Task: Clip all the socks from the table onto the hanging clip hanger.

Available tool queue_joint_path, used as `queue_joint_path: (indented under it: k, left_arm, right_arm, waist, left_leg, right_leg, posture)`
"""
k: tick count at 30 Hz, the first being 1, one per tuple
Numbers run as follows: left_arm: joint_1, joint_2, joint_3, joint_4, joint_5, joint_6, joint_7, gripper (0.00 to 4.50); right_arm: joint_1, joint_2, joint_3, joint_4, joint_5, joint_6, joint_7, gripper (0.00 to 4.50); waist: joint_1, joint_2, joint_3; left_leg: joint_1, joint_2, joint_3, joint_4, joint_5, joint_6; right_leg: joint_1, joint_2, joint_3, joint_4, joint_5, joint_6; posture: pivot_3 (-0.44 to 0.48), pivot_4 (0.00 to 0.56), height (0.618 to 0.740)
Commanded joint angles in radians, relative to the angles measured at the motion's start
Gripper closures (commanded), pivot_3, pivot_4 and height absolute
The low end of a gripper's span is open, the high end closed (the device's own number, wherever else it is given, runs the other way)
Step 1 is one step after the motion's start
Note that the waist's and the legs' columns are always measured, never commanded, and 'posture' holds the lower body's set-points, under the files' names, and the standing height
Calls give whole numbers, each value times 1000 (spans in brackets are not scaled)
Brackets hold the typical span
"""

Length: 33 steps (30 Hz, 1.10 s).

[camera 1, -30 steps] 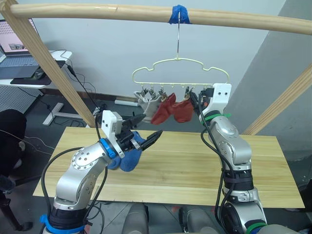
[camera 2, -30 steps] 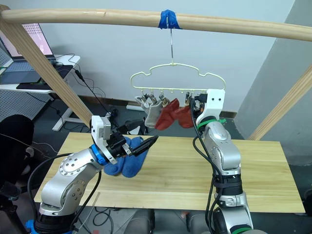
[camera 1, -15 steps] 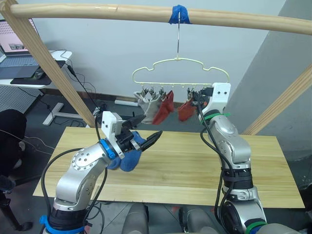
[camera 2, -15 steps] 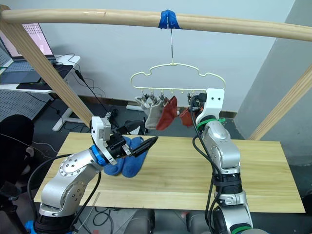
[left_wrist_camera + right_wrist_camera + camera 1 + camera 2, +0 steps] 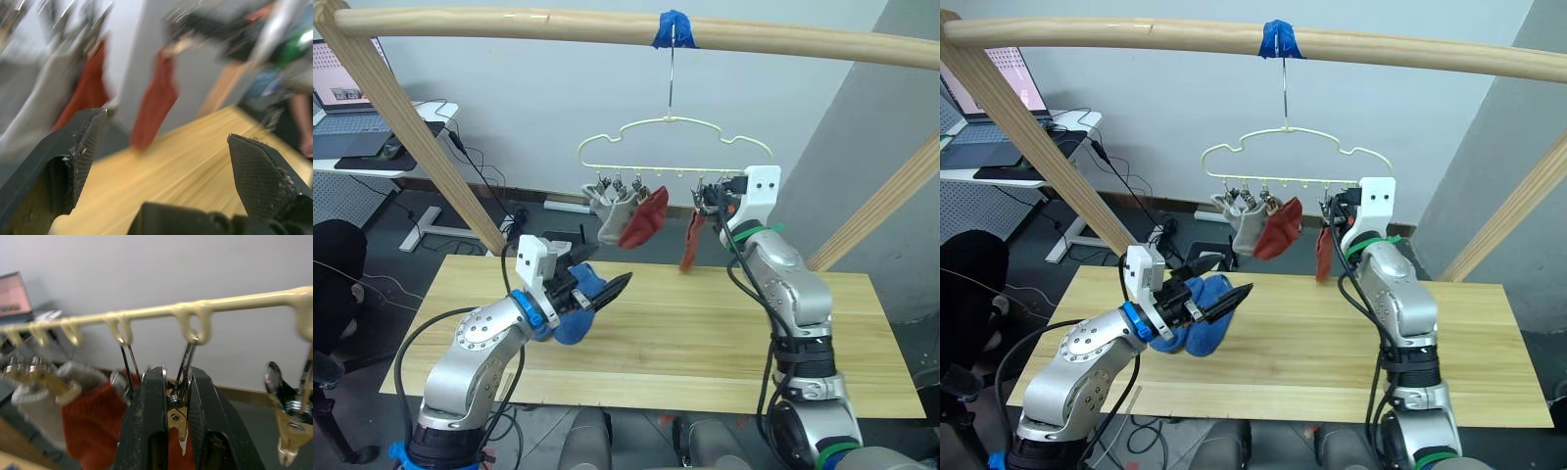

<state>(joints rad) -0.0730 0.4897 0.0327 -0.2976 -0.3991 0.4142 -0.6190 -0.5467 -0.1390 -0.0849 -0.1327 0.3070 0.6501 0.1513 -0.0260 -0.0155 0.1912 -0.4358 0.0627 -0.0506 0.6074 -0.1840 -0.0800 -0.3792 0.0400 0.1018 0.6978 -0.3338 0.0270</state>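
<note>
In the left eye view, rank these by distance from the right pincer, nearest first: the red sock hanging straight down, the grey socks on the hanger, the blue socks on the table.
1. The hanging red sock, directly below the right pincer at its clip.
2. The grey socks, clipped at the hanger's left end.
3. The blue socks, low on the table by the left pincer.

no readable text, label, brand, number or sign anywhere in these views
</note>
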Motion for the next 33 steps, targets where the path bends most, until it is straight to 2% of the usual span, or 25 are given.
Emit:
queue_joint_path:
  k: [1,5,10,19,22,25,26,33]
  left_arm:
    - [-9,21,-26,85,92,-28,23,0]
    - [-122,-4,-97,366,244,-147,67,0]
    - [-243,-34,-173,644,359,-231,71,0]
    - [-388,-70,-212,974,458,-335,67,0]
    - [-397,-70,-210,1006,456,-345,32,614]
    - [-395,-70,-210,1010,456,-356,10,1421]
    - [-392,-71,-212,1004,455,-357,3,1818]
    - [-369,-82,-218,951,456,-382,-26,3858]
  right_arm:
    - [0,-40,-20,-62,43,30,53,4314]
    - [0,-63,-27,-63,54,50,64,4314]
    - [-3,-50,-28,-72,54,60,50,4314]
    - [1,-38,-35,-95,55,71,24,4314]
    - [7,-37,-40,-104,57,76,16,4314]
    - [9,-33,-43,-106,59,78,11,4314]
    - [9,-32,-44,-106,59,78,10,4314]
    - [7,-33,-42,-97,68,79,23,4314]
  waist:
    - [0,0,0]
    - [0,0,0]
    - [-1,0,0]
    - [-3,0,0]
    - [-5,0,0]
    - [-5,0,0]
    - [-5,0,0]
    - [-6,0,0]
  left_leg:
    - [0,0,0,0,0,0]
    - [0,0,0,0,0,0]
    - [0,-1,1,0,0,0]
    - [0,-1,0,-1,0,0]
    - [0,-1,0,0,0,0]
    - [0,-1,0,0,0,0]
    - [0,-1,0,0,0,0]
    - [0,-1,0,0,0,0]
  right_leg:
    - [0,0,0,0,0,0]
    - [0,0,0,0,0,0]
    - [0,0,1,-1,0,0]
    - [0,0,-1,0,0,0]
    - [0,0,0,0,0,0]
    - [0,0,-1,0,0,0]
    - [0,0,-1,0,0,0]
    - [0,0,-1,0,0,0]
  posture:
    - [98,182,740]
    - [62,185,740]
    - [42,186,740]
    - [17,191,740]
    - [11,191,740]
    - [10,190,740]
    - [10,190,740]
    - [14,187,740]
